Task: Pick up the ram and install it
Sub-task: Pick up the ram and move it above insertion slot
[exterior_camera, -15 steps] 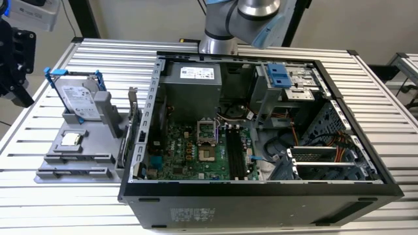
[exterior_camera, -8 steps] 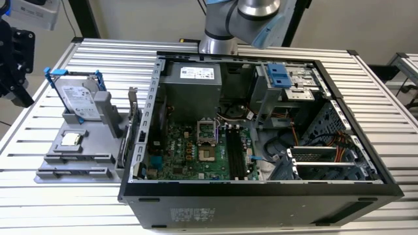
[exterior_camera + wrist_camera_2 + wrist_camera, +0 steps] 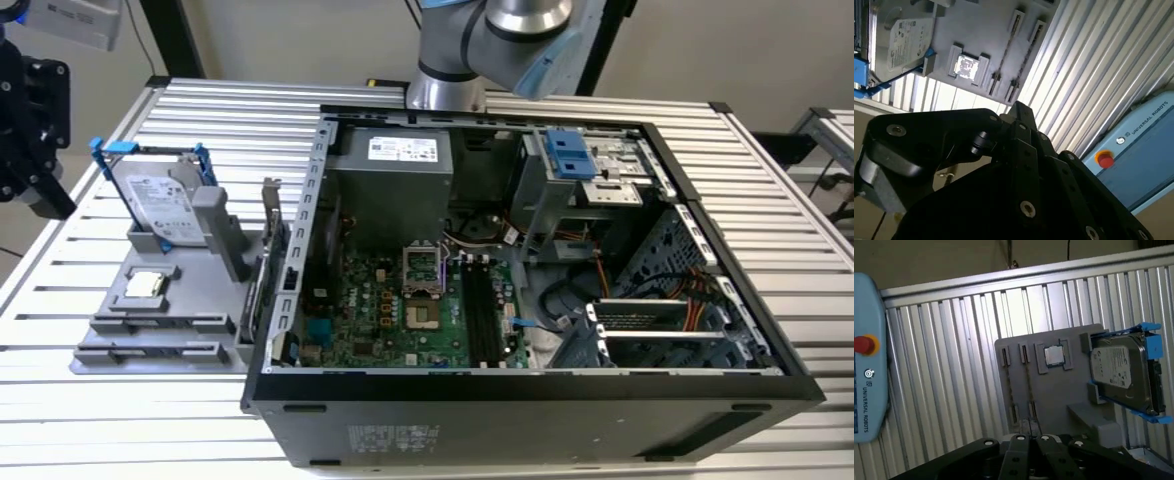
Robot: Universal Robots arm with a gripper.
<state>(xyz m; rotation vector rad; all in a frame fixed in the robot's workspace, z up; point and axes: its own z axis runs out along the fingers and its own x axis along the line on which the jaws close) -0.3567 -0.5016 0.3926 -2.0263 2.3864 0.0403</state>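
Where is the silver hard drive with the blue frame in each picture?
Exterior view: hard drive stands on the grey holder, at the exterior view's left of the computer case.
Second wrist view: hard drive beside the holder's square chip.
First wrist view: hard drive beside that chip.
Shared landmark: the square chip.

Ram (image 3: 1028,385) parked on edge
Thin stick, seen edge-on as 1 dark line, stands in a gray holder (image 3: 1064,390) slot on the desk (image 3: 954,365).
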